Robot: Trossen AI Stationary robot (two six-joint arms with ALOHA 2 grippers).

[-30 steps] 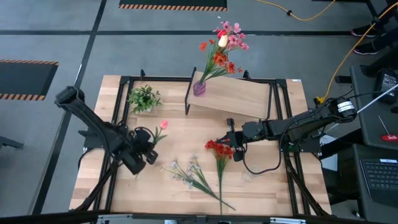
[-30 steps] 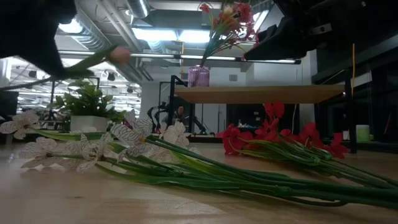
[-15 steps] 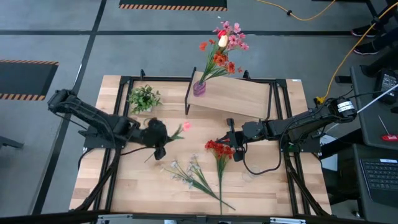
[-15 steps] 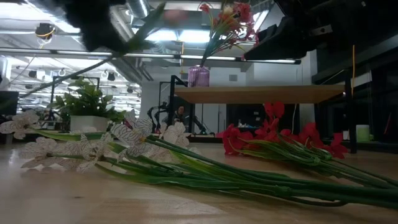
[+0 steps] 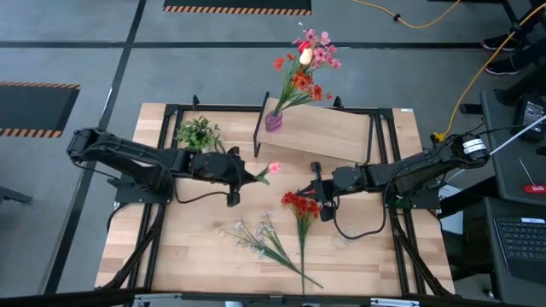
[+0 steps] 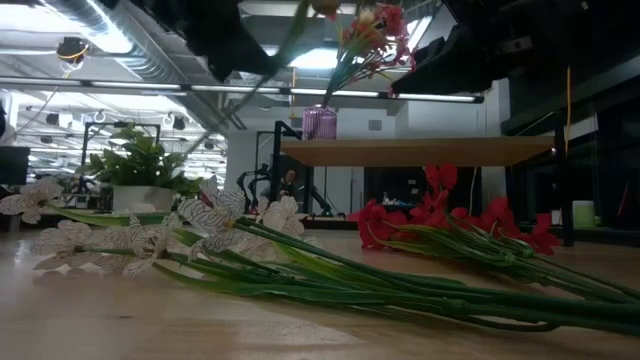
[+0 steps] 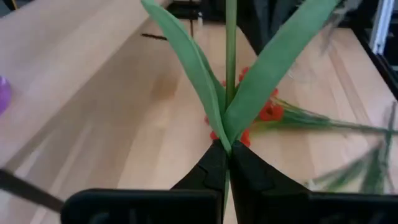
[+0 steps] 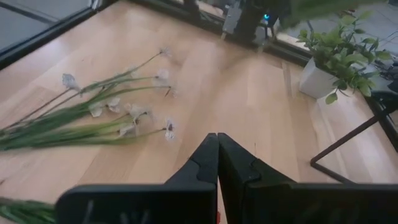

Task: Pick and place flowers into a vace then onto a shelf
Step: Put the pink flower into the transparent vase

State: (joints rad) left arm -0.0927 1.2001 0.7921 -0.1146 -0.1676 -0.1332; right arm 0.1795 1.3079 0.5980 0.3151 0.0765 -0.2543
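Left arm: reaches in low from the left edge, stretched toward the table's middle.
Left gripper (image 5: 239, 173): fingers (image 7: 211, 168) pressed together, pinching a thin green stem.
Right arm: comes in from the right side, lying low, elbow bent.
Right gripper (image 5: 317, 189): fingers (image 8: 206, 155) closed tight, seemingly holding nothing, pointing toward the left arm.

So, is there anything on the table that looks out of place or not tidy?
Two bunches lie loose on the tabletop, not in the vase: the white flowers and the red flowers. The vase stands at the very corner of the shelf, and its bouquet leans out beyond the table edge.
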